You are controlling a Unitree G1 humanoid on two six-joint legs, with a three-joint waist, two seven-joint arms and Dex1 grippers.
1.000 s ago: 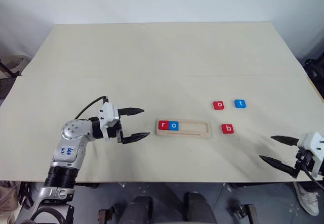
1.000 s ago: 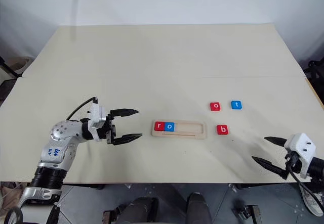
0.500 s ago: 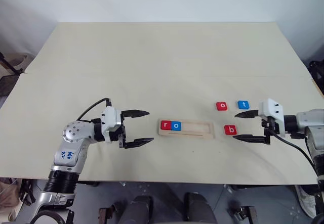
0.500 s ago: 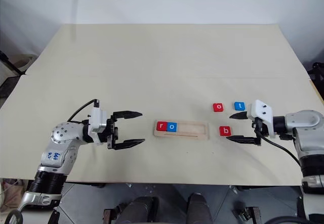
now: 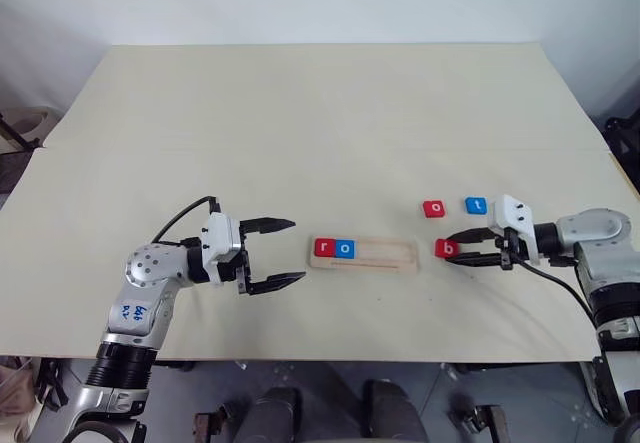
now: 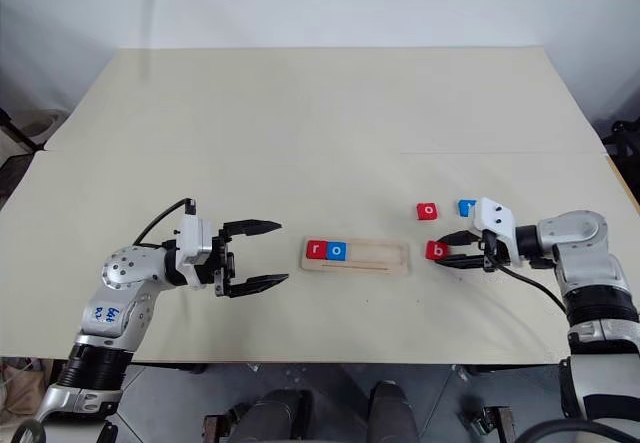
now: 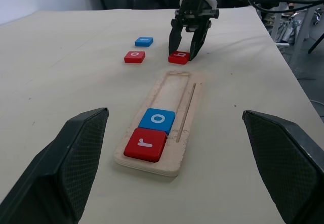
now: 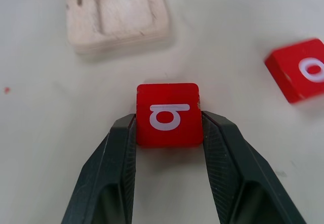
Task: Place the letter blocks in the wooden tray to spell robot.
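Note:
The wooden tray (image 5: 385,252) lies at the middle of the table and holds a red r block (image 5: 324,248) and a blue o block (image 5: 345,249) at its left end. Just right of the tray, the red b block (image 8: 168,114) is held just above the table. My right gripper (image 5: 452,250) is shut on it, with its fingers (image 8: 119,143) pressed against both sides. Behind it lie a red o block (image 5: 434,208) and a blue t block (image 5: 476,205). My left gripper (image 5: 298,250) hangs open left of the tray, pointing at it, with nothing between its fingers.
The pale table (image 5: 320,113) stretches wide behind the tray. Its front edge runs close below both arms. The right part of the tray slot (image 7: 174,90) is bare wood.
My right arm swung in from the table's front right corner to the red b block, and its fingers closed onto the block's sides. The left gripper has stayed open beside the tray.

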